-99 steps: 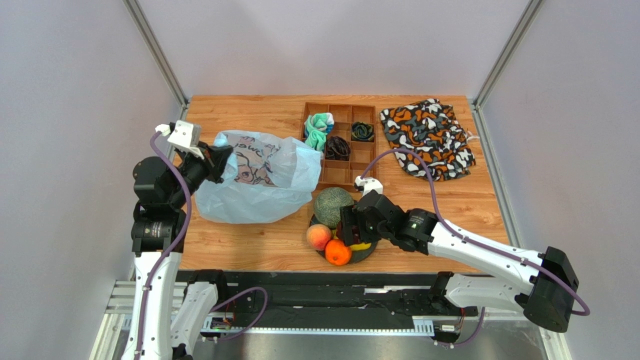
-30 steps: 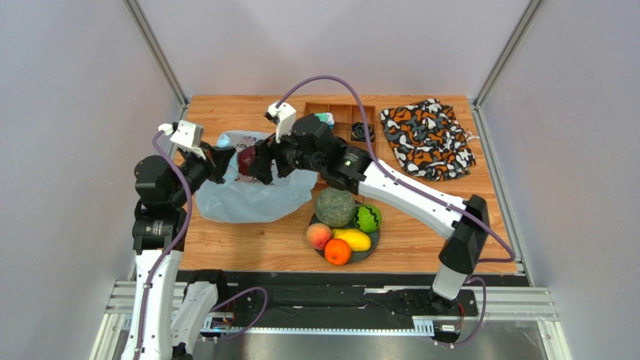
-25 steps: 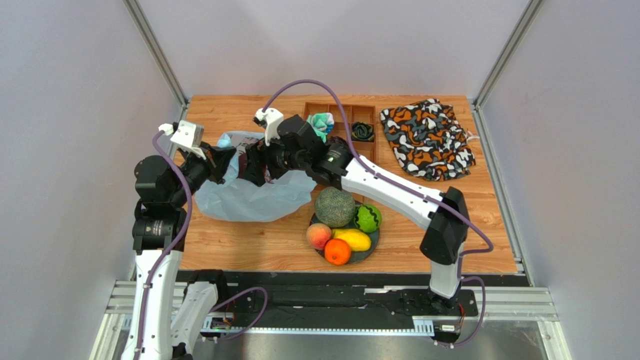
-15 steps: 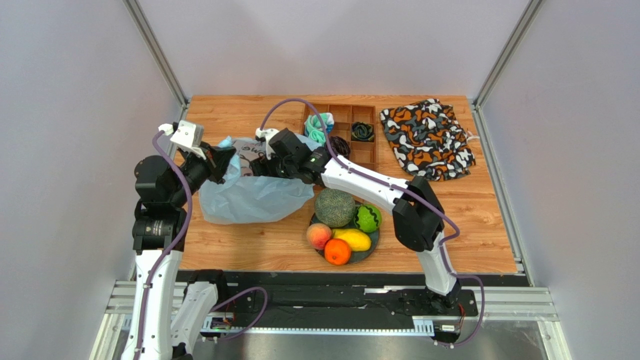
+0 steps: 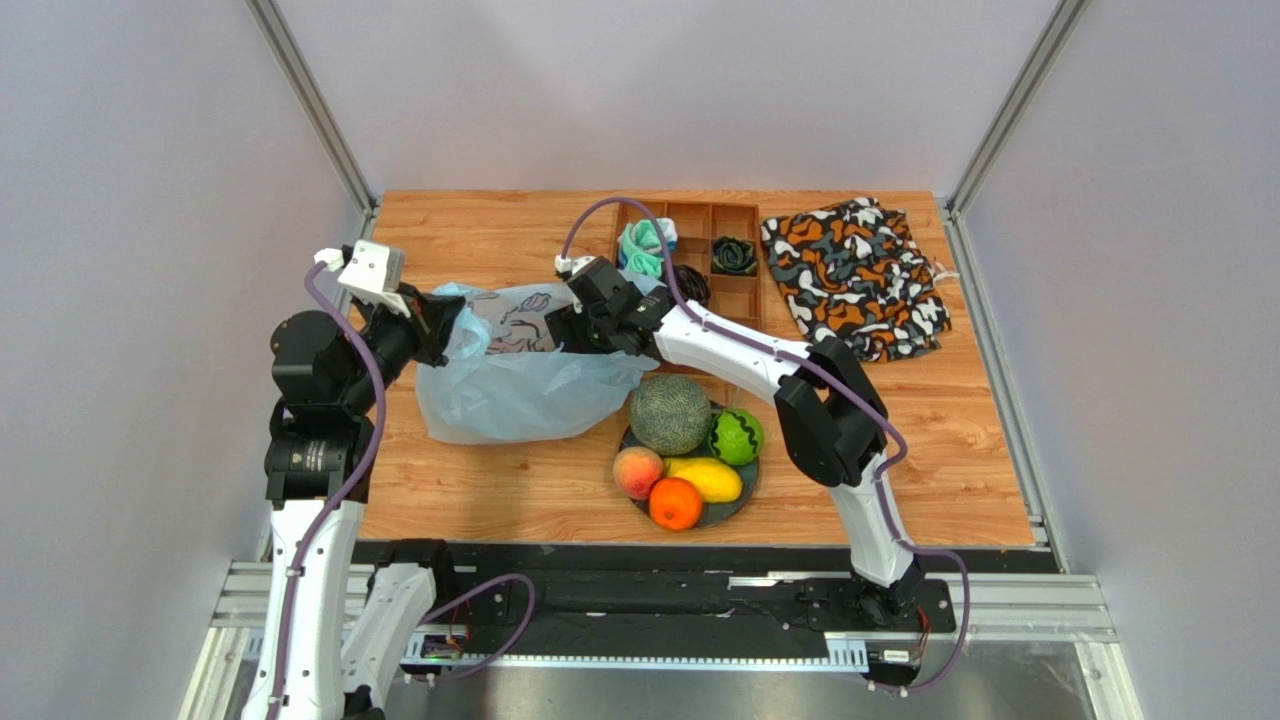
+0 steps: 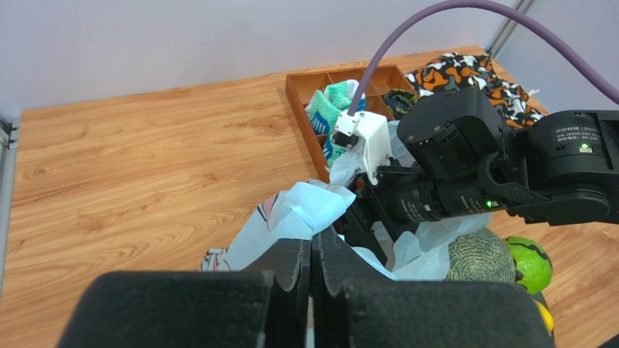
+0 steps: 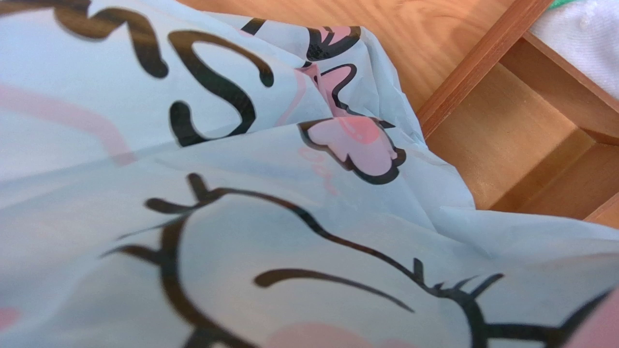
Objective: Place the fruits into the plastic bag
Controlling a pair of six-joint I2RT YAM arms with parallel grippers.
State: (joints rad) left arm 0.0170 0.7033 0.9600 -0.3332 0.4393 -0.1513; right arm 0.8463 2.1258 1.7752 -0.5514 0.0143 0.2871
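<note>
The pale blue plastic bag (image 5: 519,383) lies at the table's left. My left gripper (image 5: 436,323) is shut on the bag's upper left edge and holds it up; in the left wrist view my left gripper (image 6: 314,235) pinches a fold of the bag (image 6: 305,210). My right gripper (image 5: 583,326) is at the bag's right rim, its fingers hidden by plastic. The right wrist view shows mostly printed bag plastic (image 7: 218,217). The melon (image 5: 669,413), peach (image 5: 637,473), orange (image 5: 675,504), mango (image 5: 711,480) and green bumpy fruit (image 5: 735,437) sit on a dark plate (image 5: 739,501). The dark red fruit is hidden.
A wooden divided tray (image 5: 747,293) with rolled cloth bundles stands behind the bag, and its corner shows in the right wrist view (image 7: 537,130). The orange, black and white patterned cloth (image 5: 857,270) lies at the back right. The right arm reaches over the front part of the tray.
My right arm carried the dark red fruit from the plate to the bag's mouth, reached in, then drew back to the right rim. The red fruit no longer shows. The bag has sagged and shifted.
</note>
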